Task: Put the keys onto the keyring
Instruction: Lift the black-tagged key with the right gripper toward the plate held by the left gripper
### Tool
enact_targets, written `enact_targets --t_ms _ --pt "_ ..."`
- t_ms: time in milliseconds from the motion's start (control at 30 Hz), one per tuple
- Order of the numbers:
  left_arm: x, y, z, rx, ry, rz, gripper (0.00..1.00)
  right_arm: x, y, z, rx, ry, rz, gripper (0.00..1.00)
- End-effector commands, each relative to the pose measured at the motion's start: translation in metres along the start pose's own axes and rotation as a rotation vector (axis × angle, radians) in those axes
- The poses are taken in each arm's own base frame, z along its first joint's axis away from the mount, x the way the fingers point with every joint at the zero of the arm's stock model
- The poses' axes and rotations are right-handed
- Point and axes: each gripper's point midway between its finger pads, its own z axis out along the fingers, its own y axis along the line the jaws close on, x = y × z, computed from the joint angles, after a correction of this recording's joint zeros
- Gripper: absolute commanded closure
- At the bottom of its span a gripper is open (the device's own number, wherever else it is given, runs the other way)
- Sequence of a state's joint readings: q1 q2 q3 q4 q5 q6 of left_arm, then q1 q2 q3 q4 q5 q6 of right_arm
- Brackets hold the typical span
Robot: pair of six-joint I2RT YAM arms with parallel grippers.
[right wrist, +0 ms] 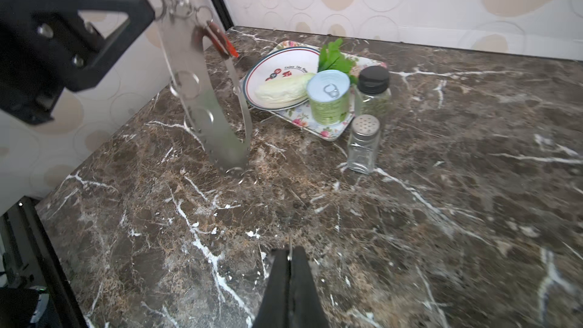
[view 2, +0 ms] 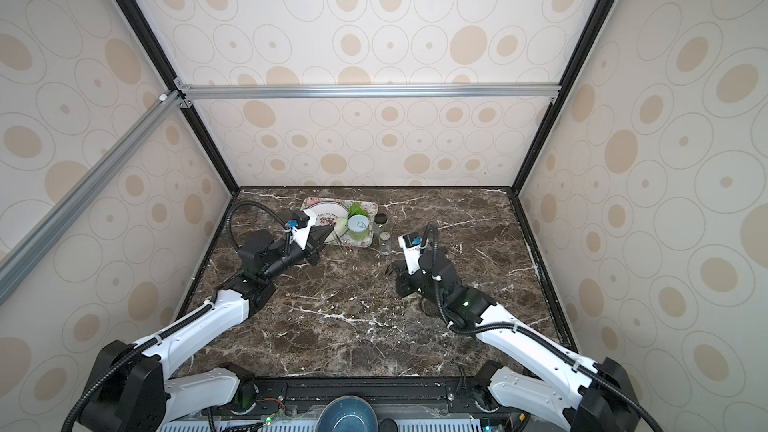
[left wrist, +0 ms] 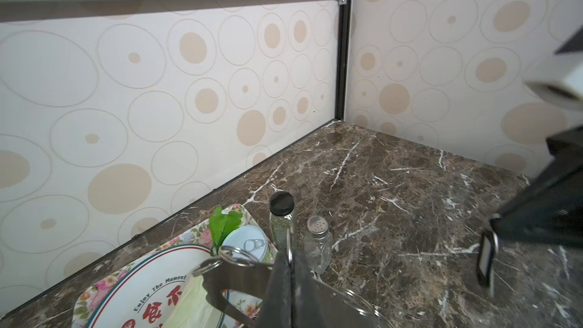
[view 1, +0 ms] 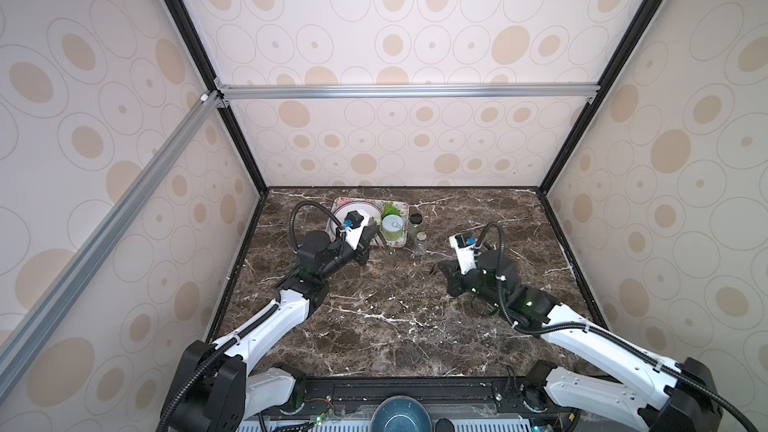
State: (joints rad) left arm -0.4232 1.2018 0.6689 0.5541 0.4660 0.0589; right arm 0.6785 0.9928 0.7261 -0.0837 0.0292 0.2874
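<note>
Keyring (right wrist: 217,140) — long axis near-upright, top end in left claw (right wrist: 146,7).

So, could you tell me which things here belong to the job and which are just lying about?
Job: keyring, red-orange key, black key, left gripper, right gripper.
Lying about: floral tray, plate, green can, herb jar, shaker, leaf.

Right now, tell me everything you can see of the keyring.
The keyring is a thin, flat, grey metal loop pierced with round holes. It hangs from the left gripper, jaws shut near small split rings at its top. A red-orange key hangs there. Whether its lower end touches the table is unclear.
</note>
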Motion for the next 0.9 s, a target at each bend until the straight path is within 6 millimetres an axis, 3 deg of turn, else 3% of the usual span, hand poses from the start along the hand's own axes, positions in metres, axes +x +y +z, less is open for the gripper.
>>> enact_targets --t_ms 0,133,400,633,867 --pt "-0.022 -0.023 0.011 0.063 -0.023 0.158 1.00 0.012 -0.031 -0.015 0.106 0.100 0.040 1.00" --pt "-0.013 -0.049 0.020 0.107 0.020 0.270 1.00 0.005 -0.050 -0.017 0.178 0.051 0.036 1.00" --pt "-0.009 -0.088 0.017 0.232 -0.009 0.381 1.00 0.026 -0.066 -0.019 0.252 0.100 -0.012 1.00" --pt "-0.006 -0.092 0.014 0.244 0.003 0.411 1.00 0.024 -0.022 -0.012 0.046 0.073 -0.106 1.00" --pt "-0.006 -0.105 0.007 0.306 -0.022 0.439 1.00 0.016 -0.002 -0.015 -0.081 -0.032 -0.049 1.00"
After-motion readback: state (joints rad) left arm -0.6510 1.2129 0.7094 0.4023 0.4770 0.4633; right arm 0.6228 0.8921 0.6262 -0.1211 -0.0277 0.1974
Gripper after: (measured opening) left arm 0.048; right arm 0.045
